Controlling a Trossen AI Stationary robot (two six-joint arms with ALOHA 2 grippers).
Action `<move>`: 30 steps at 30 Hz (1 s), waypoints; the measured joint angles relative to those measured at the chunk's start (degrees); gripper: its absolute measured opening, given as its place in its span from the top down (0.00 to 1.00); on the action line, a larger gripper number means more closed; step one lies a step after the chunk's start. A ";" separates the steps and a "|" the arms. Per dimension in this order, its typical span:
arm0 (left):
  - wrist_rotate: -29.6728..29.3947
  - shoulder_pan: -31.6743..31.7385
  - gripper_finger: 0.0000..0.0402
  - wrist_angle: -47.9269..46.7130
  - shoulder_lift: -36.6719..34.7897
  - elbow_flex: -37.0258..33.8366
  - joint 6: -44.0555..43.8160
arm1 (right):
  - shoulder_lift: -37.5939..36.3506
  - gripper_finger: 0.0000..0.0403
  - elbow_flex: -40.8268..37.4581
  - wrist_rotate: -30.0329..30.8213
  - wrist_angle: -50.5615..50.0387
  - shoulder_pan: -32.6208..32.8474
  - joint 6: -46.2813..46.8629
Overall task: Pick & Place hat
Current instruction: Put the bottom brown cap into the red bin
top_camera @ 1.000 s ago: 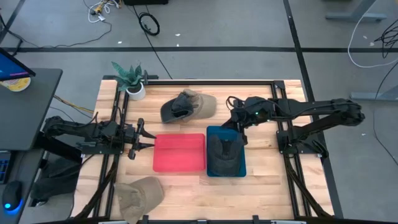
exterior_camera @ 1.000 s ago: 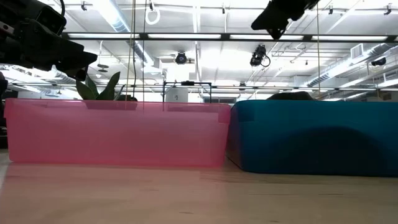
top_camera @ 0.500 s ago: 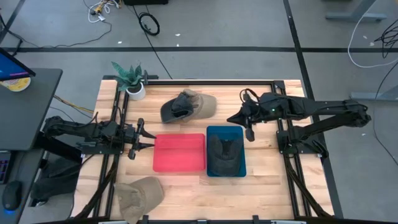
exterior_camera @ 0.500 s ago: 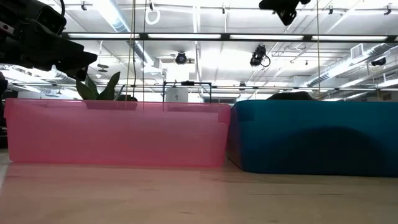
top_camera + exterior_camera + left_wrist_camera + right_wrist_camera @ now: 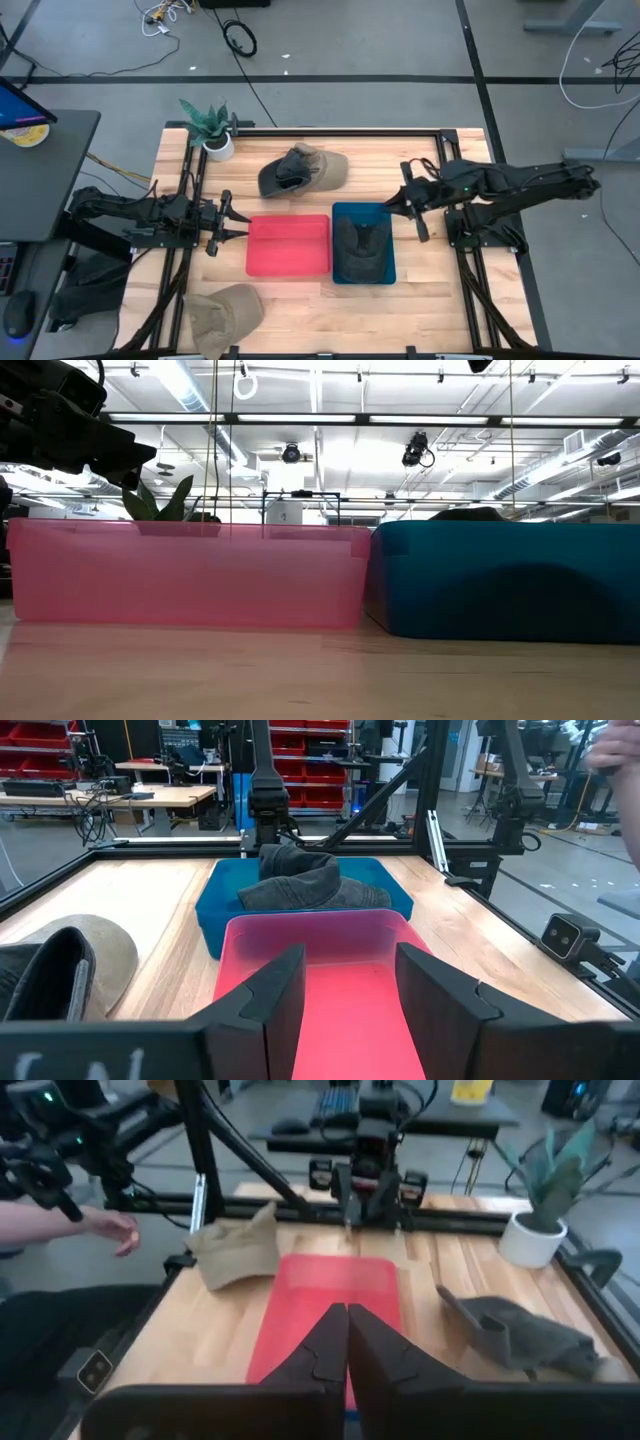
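One dark cap [image 5: 360,247] lies in the blue bin [image 5: 385,272]; right gripper [image 5: 407,198] closed empty beside it, left gripper [image 5: 236,223] partly open.

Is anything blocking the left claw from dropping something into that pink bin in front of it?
Nothing visible does. The left gripper hangs open at the left edge of the pink plastic bin, which has nothing in it. The tan cap lies nearer the table's front edge, off to the side, not between them.
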 joint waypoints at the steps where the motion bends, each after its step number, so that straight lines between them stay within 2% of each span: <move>1: 0.01 0.01 0.60 -0.02 0.00 0.00 0.01 | -1.10 0.97 -0.70 0.00 0.51 0.03 -0.02; 8: -0.01 0.00 0.60 -0.01 0.01 0.00 0.00 | -9.38 0.97 -6.21 0.02 3.15 0.03 0.81; 16: -0.01 0.01 0.60 -0.02 0.01 0.00 0.00 | -18.04 0.97 -14.19 0.11 10.01 -0.03 -4.99; 22: -0.01 0.02 0.60 -0.01 0.01 0.00 -0.02 | -23.14 0.97 -18.94 6.45 10.74 -0.21 -6.77; 30: 0.00 0.00 0.60 -0.02 0.01 0.00 0.00 | -28.50 0.97 -23.17 7.15 11.60 -0.19 -9.47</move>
